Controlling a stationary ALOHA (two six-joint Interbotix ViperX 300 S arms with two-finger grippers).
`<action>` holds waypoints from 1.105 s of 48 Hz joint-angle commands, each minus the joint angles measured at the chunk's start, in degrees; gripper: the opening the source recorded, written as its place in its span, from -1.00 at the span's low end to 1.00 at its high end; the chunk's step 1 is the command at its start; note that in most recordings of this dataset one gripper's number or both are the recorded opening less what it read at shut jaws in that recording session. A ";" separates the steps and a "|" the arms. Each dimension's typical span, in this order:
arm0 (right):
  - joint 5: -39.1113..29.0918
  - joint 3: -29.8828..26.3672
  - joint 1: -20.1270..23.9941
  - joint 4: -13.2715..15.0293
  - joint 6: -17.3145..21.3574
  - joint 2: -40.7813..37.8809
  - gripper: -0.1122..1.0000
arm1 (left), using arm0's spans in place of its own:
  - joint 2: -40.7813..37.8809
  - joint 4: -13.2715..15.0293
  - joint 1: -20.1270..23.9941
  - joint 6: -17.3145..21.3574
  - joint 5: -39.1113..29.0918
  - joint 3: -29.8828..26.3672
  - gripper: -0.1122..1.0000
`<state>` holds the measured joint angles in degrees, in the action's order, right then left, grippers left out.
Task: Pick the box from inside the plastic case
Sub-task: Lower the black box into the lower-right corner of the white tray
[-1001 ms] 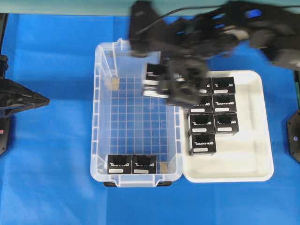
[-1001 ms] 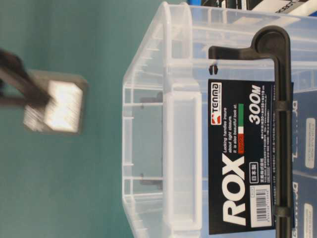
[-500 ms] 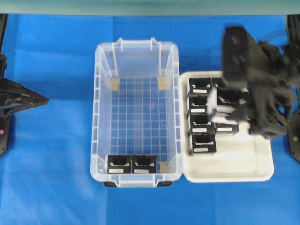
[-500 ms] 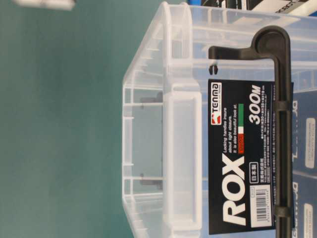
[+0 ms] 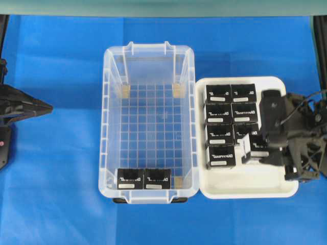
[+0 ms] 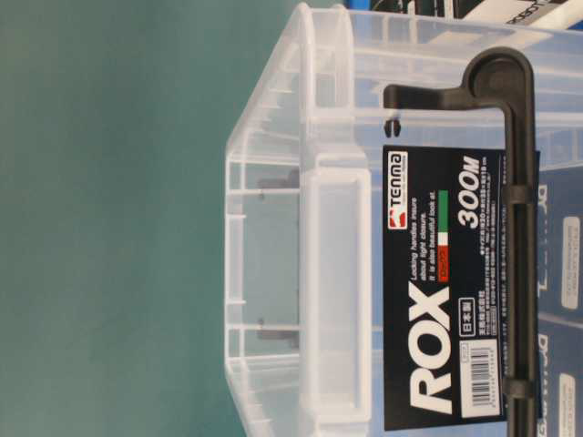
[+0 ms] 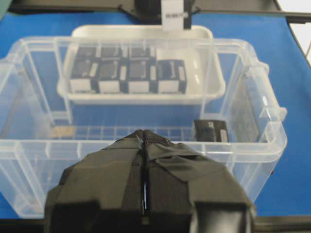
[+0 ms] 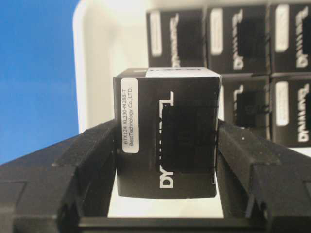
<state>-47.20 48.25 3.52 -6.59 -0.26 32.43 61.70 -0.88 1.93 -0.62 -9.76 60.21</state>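
Observation:
My right gripper [image 5: 254,149] hangs over the white tray [image 5: 255,181], shut on a black box [image 5: 255,139]. In the right wrist view this box [image 8: 167,131], with its white label strip, sits squarely between the two black fingers [image 8: 92,155], above the tray floor. The clear plastic case [image 5: 104,122] stands in the middle with two more boxes [image 5: 130,178] [image 5: 157,178] side by side at its near end. At the far left my left gripper [image 5: 36,107] is shut and empty; its wrist view looks across the case [image 7: 43,145] at a box inside [image 7: 210,131].
Several identical black boxes [image 5: 219,125] stand in two rows in the tray's left half, right beside the held one. Blue cloth covers the table around case and tray. The table-level view shows only the case's end wall [image 6: 332,273] with its ROX label.
The right arm has swung from over the case's far end to the right and come down over the tray, carrying the box. The left arm has not moved.

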 commanded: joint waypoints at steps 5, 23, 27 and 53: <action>5.36 3.69 1.49 -0.26 0.00 -1.23 0.29 | -0.62 -0.09 0.18 -0.18 0.62 -1.58 -0.92; 14.50 8.35 2.29 -0.09 -0.53 -7.21 0.29 | -0.97 -0.09 0.44 -0.79 0.26 -1.49 -0.92; 15.91 8.53 2.29 -0.09 -0.53 -8.53 0.29 | -1.23 -0.09 0.62 -1.58 0.35 -1.49 -0.92; 16.35 8.79 -0.62 0.18 0.62 -10.99 0.29 | -1.23 -0.09 0.88 -1.85 0.62 -1.76 -0.92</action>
<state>-31.03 57.57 3.34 -6.50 0.53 22.06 61.00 -0.88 2.64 -2.46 -9.67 60.03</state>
